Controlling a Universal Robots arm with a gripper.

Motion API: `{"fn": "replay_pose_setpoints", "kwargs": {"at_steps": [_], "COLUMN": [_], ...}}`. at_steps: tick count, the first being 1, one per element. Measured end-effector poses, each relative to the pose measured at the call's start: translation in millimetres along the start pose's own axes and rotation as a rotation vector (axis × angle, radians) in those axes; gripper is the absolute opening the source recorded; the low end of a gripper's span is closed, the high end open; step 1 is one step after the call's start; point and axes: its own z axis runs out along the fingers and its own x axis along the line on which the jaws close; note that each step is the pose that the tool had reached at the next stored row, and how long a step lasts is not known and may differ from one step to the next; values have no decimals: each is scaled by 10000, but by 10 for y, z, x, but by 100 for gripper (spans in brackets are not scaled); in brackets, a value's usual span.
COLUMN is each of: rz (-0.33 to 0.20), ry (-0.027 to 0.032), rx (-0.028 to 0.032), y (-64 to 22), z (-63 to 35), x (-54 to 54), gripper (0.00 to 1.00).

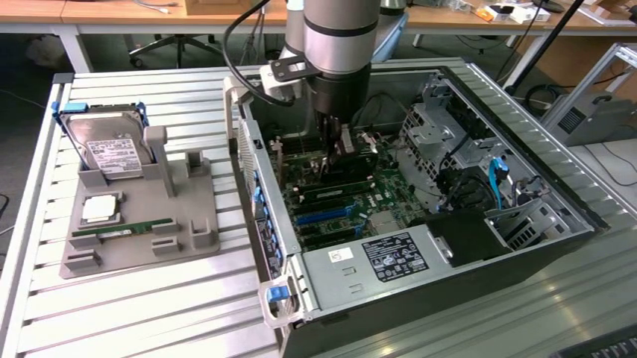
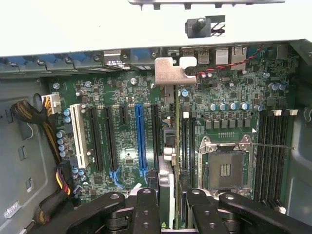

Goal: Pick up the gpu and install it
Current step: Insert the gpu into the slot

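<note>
Black jaws tight around thin, metal-bracketed gpu (image 2: pixel 167 190)

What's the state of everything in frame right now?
gripper: shut on the gpu.
gpu: held on edge over the motherboard; seating unclear.
PC case: on its side, open.
hard drive: propped in the grey fixture.
memory stick: flat in the grey fixture.
CPU socket: looks empty.

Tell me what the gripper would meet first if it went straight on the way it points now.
Likely the motherboard, at the black slots beside the blue slot; the gpu clamped in the gripper would touch before the fingers. Depth is unclear.
</note>
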Motion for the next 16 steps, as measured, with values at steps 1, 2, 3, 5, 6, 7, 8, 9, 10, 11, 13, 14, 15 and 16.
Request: {"fn": "replay_pose_setpoints", "kwargs": {"at_steps": [1, 2, 3, 5, 6, 7, 8, 9, 10, 11, 13, 14, 15, 16], "rz": [0, 0, 0, 0, 0, 0, 0, 1, 0, 0, 0, 0, 0, 0], "ry": [0, 0, 1, 0, 0, 0, 0, 0, 1, 1, 0, 1, 1, 1], "rx": [0, 0, 0, 0, 0, 0, 0, 0, 0, 0, 0, -1, -1, -1], "y": [5, 10, 17, 29, 32, 36, 41, 46, 51, 56, 63, 66, 70, 73], "z": [1, 2, 3, 5, 6, 7, 8, 9, 10, 11, 14, 15, 16, 17], "x": [1, 2, 3, 5, 5, 6, 7, 8, 8, 9, 10, 10, 10, 10], "gripper": [27, 27, 27, 27, 27, 27, 27, 27, 27, 27, 27, 27, 27, 27]}}
